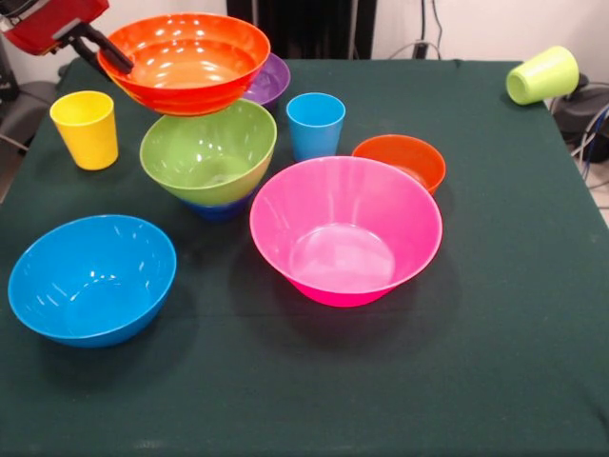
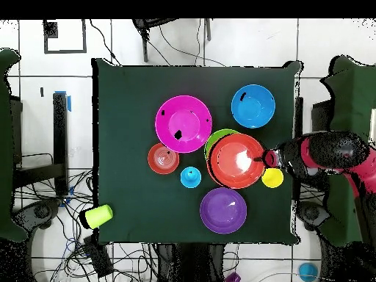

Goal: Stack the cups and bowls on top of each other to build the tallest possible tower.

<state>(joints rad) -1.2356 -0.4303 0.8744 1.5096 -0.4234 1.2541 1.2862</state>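
My gripper (image 1: 116,55) is shut on the left rim of the orange-red bowl (image 1: 186,62) and holds it, slightly tilted, just over the lime green bowl (image 1: 208,152). The green bowl sits in the small dark blue bowl (image 1: 217,208); together they form the tower. From overhead the gripper (image 2: 264,156) is at the right rim of the orange-red bowl (image 2: 236,160), which covers most of the green bowl (image 2: 215,138). The pink bowl (image 1: 345,228), light blue bowl (image 1: 92,278), purple bowl (image 1: 269,80) and small orange bowl (image 1: 400,160) stand apart.
The yellow cup (image 1: 85,129) stands upright left of the tower, close under my arm. The light blue cup (image 1: 315,125) stands right of the tower. The lime green cup (image 1: 542,75) lies on its side at the far right corner of the dark green tablecloth (image 1: 495,362).
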